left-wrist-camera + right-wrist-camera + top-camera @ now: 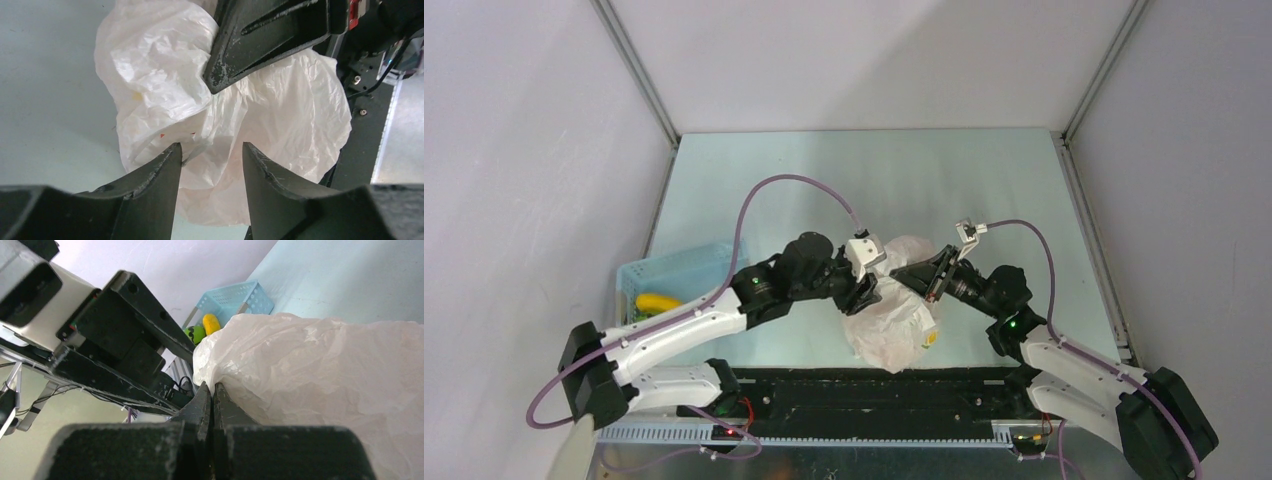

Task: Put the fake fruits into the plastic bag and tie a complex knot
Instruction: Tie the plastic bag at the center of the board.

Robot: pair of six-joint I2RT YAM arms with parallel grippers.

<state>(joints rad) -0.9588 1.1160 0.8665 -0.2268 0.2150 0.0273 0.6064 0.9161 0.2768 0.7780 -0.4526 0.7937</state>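
Observation:
The white plastic bag [894,325] lies crumpled near the table's front middle, and its contents are hidden. My left gripper [867,298] is open at the bag's left side. In the left wrist view its jaws [211,150] stand apart just above the bag [285,120], next to a strip-like handle [142,146]. My right gripper [898,272] is shut, its tips [212,388] pinching a gathered fold of the bag [320,370]. It also shows in the left wrist view [212,89]. A long yellow fruit [656,302] lies in the basket. No knot shows.
A light blue slatted basket [686,268] stands at the left edge of the table. In the right wrist view it [235,297] holds the yellow fruit [211,323] and a green item [194,333]. The black base rail [864,390] runs just in front of the bag.

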